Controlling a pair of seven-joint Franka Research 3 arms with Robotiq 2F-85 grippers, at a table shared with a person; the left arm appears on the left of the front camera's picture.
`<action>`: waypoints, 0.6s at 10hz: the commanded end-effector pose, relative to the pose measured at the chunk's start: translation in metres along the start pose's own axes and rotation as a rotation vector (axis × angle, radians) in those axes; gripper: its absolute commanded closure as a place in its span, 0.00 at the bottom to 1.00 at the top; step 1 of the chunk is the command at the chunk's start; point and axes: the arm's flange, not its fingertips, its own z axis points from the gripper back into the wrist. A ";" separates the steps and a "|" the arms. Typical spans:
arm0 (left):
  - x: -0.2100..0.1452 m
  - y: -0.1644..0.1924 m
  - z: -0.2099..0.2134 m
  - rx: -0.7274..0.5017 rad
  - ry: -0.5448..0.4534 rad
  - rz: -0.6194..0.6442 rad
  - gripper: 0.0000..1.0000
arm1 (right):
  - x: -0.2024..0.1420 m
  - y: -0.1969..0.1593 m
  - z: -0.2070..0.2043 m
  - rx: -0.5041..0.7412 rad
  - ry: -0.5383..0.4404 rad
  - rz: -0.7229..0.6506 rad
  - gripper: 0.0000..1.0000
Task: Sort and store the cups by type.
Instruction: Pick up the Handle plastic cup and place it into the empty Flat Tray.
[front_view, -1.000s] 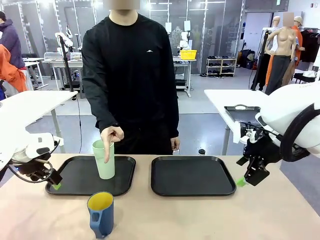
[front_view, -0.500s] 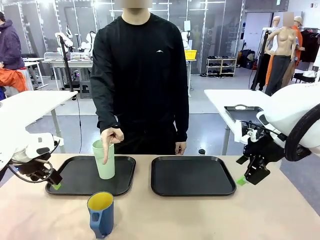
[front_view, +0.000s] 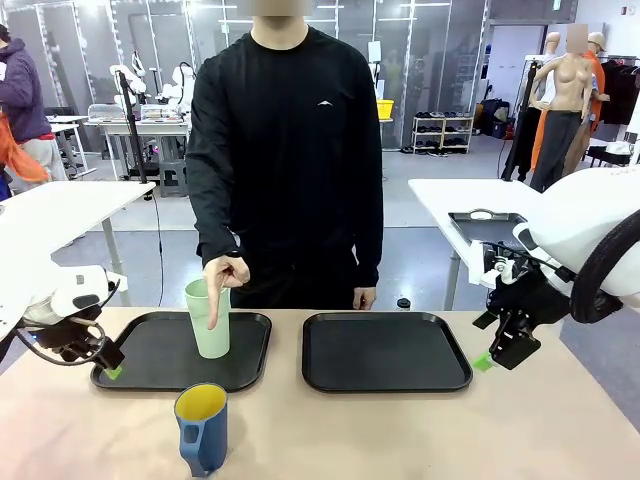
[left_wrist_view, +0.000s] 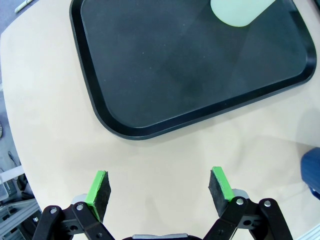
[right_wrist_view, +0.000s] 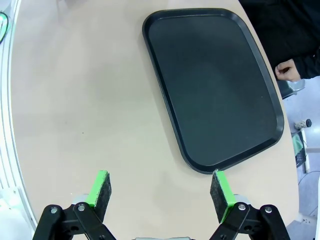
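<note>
A tall pale mint-green tumbler (front_view: 208, 328) stands upright on the left black tray (front_view: 150, 360); its base shows at the top of the left wrist view (left_wrist_view: 240, 11). The person's hand (front_view: 224, 275) points a finger down at the tumbler's rim. A dark blue mug with a yellow inside (front_view: 202, 425) stands on the table in front of that tray; its edge shows in the left wrist view (left_wrist_view: 311, 167). My left gripper (front_view: 113, 368) (left_wrist_view: 160, 186) hangs open over the table beside the tray's near left corner. My right gripper (front_view: 487, 360) (right_wrist_view: 161, 189) is open, beside the right tray.
The right black tray (front_view: 385, 351) (right_wrist_view: 215, 85) holds nothing. The person stands at the far side, the other hand (front_view: 364, 297) (right_wrist_view: 287, 70) hanging by the table's edge. Bare tabletop (front_view: 420, 430) spreads along the front.
The person has shifted slightly to the right; the pointing hand stays on the tumbler. Neither arm has moved.
</note>
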 end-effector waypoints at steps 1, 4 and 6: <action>0.001 0.016 0.008 -0.025 -0.036 -0.054 0.00 | 0.001 0.002 -0.002 -0.012 0.014 -0.025 0.00; -0.001 0.035 0.023 -0.128 -0.029 -0.206 0.00 | 0.001 0.002 -0.002 -0.012 0.014 -0.025 0.00; -0.004 0.044 0.044 -0.181 0.025 -0.333 0.00 | 0.001 0.002 -0.002 -0.012 0.014 -0.025 0.00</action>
